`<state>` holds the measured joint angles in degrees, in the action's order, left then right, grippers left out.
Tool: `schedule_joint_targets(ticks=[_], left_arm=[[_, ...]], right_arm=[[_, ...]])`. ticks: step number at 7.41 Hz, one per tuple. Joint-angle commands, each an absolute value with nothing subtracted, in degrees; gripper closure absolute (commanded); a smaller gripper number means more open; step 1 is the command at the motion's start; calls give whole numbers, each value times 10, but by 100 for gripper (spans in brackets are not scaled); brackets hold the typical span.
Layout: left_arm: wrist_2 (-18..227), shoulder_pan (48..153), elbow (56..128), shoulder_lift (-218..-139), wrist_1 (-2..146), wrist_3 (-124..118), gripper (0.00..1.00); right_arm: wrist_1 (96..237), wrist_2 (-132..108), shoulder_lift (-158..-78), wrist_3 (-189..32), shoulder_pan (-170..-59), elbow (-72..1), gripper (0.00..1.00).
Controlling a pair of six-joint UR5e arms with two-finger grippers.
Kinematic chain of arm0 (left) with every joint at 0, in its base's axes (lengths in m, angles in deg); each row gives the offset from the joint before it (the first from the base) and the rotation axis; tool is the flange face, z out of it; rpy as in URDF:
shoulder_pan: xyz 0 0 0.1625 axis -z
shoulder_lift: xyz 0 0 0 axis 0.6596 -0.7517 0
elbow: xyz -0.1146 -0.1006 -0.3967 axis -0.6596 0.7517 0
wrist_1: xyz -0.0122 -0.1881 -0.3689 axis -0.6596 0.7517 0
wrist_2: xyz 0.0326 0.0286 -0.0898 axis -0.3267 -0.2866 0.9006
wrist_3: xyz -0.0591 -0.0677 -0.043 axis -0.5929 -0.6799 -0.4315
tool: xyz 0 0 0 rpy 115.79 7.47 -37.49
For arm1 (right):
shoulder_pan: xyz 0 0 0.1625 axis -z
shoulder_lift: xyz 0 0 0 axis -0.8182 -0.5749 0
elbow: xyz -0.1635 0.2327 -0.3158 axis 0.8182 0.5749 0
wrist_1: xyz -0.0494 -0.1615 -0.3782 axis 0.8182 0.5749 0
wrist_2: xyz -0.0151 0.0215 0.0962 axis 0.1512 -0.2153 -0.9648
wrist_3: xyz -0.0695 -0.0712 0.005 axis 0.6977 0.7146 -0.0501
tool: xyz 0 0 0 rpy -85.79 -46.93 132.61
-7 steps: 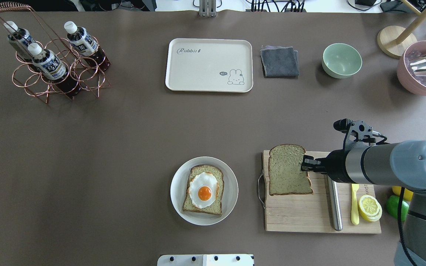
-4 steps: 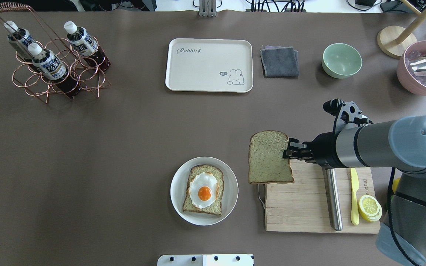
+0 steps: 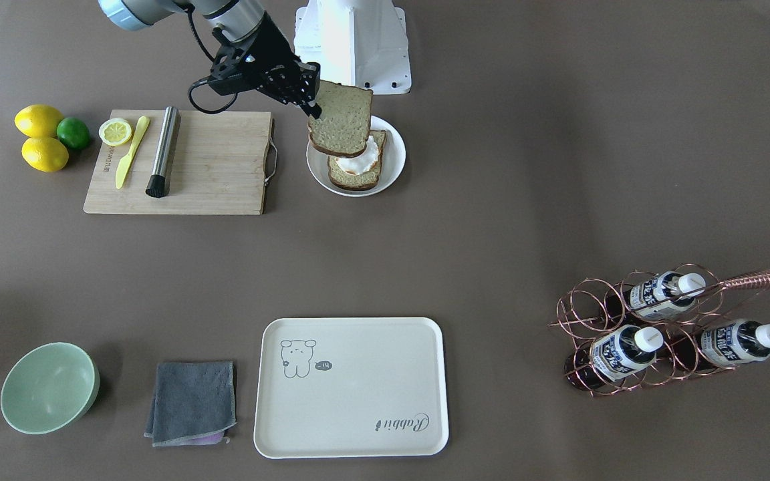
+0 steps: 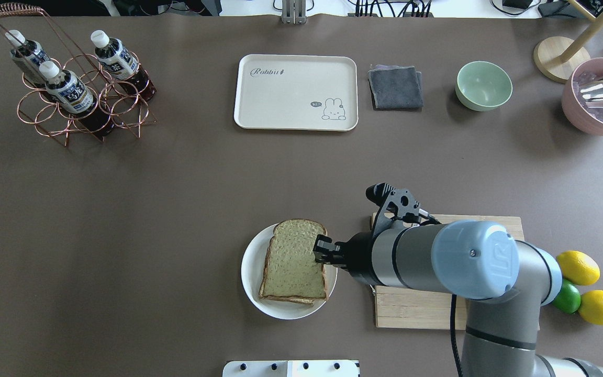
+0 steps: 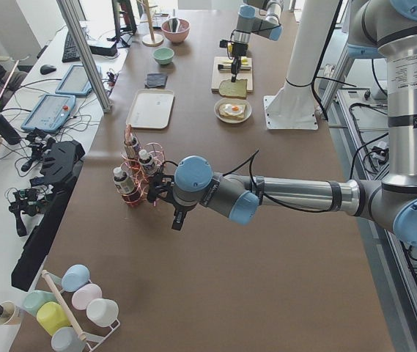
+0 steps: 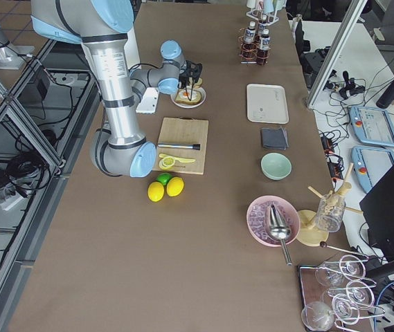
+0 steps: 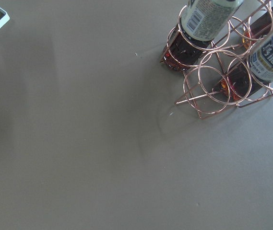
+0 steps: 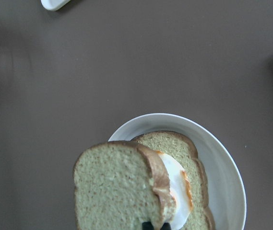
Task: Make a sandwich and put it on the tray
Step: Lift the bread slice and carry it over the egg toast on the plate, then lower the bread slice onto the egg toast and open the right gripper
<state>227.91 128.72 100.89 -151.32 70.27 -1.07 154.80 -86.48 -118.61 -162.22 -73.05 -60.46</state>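
The right gripper [image 4: 320,251] has carried the top slice [image 4: 293,259] off the board [image 4: 416,311] and now holds it by 1 edge, jaws closed on it, tilted over the plate [image 4: 249,272], above the lower slice [image 3: 351,180] and its egg [image 3: 360,162]. The tray [image 4: 296,91] lies well apart, at the table's far side from the robot. The left gripper [image 5: 176,218] hangs near the rack [image 4: 79,99] of 3 bottles; whether its jaws are open or closed cannot be told.
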Motion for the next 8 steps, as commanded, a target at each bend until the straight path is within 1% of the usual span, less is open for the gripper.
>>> schedule_joint_targets(ticks=[1, 6, 8], left_arm=[[2285, 1287, 1008, -1513, 702, -11, 2], [2285, 1287, 1007, -1513, 703, -10, 2], [2285, 1287, 1007, -1513, 703, -8, 2]], right_arm=[[1549, -809, -1163, -1632, -675, -576, 100], [1549, -802, -1163, -1632, -685, -566, 100], [1549, -802, -1146, -1632, -695, -541, 100]])
